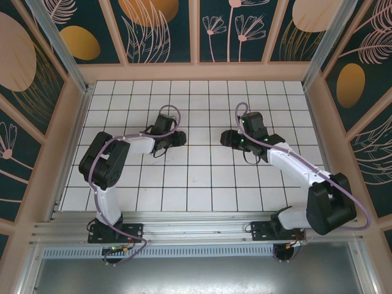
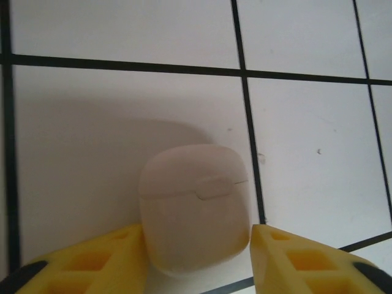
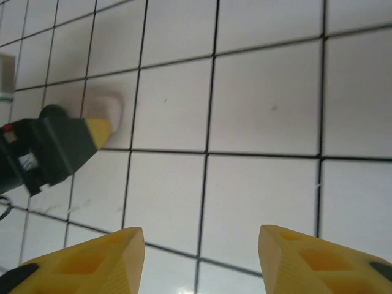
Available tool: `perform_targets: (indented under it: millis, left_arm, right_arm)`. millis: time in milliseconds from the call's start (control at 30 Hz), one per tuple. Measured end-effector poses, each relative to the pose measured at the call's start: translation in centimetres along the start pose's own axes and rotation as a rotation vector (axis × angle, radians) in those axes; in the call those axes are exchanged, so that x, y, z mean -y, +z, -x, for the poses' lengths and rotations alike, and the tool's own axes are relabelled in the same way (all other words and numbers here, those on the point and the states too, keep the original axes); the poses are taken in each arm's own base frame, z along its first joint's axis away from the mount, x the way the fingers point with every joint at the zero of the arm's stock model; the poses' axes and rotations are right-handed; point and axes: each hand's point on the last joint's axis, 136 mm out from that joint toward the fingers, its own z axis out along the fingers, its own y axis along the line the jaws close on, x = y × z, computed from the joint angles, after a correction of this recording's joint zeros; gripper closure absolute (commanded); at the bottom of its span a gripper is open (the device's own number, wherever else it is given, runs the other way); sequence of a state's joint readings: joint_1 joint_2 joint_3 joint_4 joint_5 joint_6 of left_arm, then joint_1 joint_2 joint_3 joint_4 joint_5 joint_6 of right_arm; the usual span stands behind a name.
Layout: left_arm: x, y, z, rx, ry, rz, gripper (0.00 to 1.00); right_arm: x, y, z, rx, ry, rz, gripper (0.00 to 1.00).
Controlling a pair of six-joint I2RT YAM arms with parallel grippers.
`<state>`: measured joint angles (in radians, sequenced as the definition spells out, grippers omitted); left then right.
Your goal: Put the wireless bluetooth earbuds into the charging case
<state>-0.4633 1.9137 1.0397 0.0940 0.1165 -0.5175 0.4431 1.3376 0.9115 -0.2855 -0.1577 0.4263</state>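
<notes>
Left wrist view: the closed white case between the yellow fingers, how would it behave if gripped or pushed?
The case looks like a rigid moulded shell, so it probably won't squash. Its rounded, smooth sides could slip between the yellow fingers unless they are squeezed squarely. On the smooth tile, a push would likely slide it rather than roll it.

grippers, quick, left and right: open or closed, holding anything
left gripper: open, straddling the closed white case, not clearly gripping it
right gripper: open, holding nothing
</notes>
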Motion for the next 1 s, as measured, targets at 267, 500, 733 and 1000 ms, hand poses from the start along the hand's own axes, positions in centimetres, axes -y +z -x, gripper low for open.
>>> perform_targets:
  millis: [267,500,733,1000]
  left_arm:
    - [0.2,-4.6,4.7,0.105,0.077,0.062,0.36]
    - [-0.6,-13.1,12.0,0.337,0.187,0.159,0.03]
    - [-6.8,-20.9,13.9,0.585,0.227,0.315,0.02]
    - [-15.1,-18.1,5.6,0.573,0.264,0.481,0.01]
  right_arm:
    - [3.1,-6.6,6.3,0.282,-0.094,-0.229,0.18]
    - [8.9,-11.2,7.9,0.504,-0.11,-0.45,0.01]
    - [17.1,-9.5,3.7,0.536,-0.08,-0.653,0.01]
    - [22.5,-9.0,1.1,0.66,-0.008,-0.682,0.01]
